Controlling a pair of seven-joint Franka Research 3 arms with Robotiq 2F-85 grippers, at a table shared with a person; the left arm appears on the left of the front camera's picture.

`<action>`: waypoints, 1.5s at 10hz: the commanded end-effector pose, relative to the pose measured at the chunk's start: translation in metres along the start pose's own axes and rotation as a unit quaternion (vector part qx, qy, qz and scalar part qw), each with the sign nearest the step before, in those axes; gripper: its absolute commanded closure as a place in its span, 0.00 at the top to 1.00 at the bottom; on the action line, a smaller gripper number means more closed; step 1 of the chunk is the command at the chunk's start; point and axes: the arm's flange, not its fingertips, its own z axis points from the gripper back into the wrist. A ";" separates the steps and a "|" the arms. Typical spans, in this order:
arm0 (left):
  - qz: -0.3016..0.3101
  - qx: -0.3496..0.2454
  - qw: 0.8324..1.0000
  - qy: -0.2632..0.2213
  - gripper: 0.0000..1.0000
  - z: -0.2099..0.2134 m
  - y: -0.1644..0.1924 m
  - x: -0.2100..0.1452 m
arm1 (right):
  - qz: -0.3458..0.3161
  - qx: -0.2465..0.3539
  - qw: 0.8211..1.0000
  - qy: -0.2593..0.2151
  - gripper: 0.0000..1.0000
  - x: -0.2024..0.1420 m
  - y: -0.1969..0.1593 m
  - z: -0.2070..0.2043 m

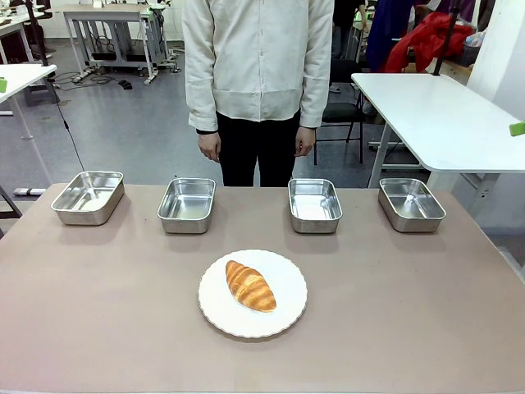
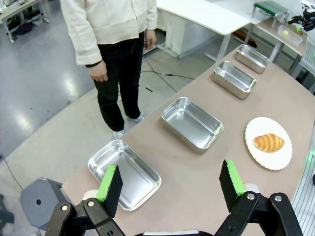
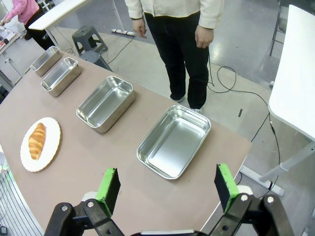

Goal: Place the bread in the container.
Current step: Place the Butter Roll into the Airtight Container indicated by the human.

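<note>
Four shiny steel trays (image 1: pixel 187 205) stand in a row along the far side of the brown worktop (image 1: pixel 394 320), spaced apart from one another, each open side up. They look alike, and I cannot tell which one is meant for the bread.

Nearer the robot, about level with the gap between the two middle trays, sits a round white plate (image 1: pixel 287 308) with a scalloped rim. The croissant (image 1: pixel 250 286) lies on it, a little left of the plate's middle. It is set on a slant, one tapered end toward the far left and the other toward the near right, and it is apart from every tray.

From the left wrist, the robot's left hand (image 2: pixel 170 177) hangs released above the worktop, its green-padded fingers (image 2: pixel 109 184) spread wide and grasping nothing. The leftmost tray (image 2: pixel 125 172) lies below it, toward one finger.

From the right wrist, the robot's right hand (image 3: pixel 166 179) is likewise released, fingers wide apart. It is above the worktop's end, and the rightmost tray (image 3: pixel 173 142) lies just beyond the fingertips. Both are well apart from the croissant.

A person (image 1: pixel 258 66) in a pale jacket and dark trousers stands at the far side behind the middle trays, arms hanging down.
</note>
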 end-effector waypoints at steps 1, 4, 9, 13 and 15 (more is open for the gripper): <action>-0.002 -0.004 1.000 -0.007 1.00 0.001 0.000 0.001 | 0.000 0.003 1.000 -0.009 1.00 0.001 -0.001 -0.001; -0.002 -0.004 1.000 -0.007 1.00 0.001 0.000 0.001 | 0.000 0.003 1.000 -0.009 1.00 0.001 -0.001 -0.001; -0.002 -0.004 1.000 -0.007 1.00 0.001 0.000 0.001 | 0.000 0.003 1.000 -0.009 1.00 0.001 -0.001 -0.001; -0.002 -0.004 1.000 -0.007 1.00 0.001 0.000 0.001 | 0.000 0.003 1.000 -0.009 1.00 0.001 -0.001 -0.001; -0.002 -0.004 1.000 -0.007 1.00 0.001 0.000 0.001 | 0.000 0.003 1.000 -0.009 1.00 0.001 -0.001 -0.001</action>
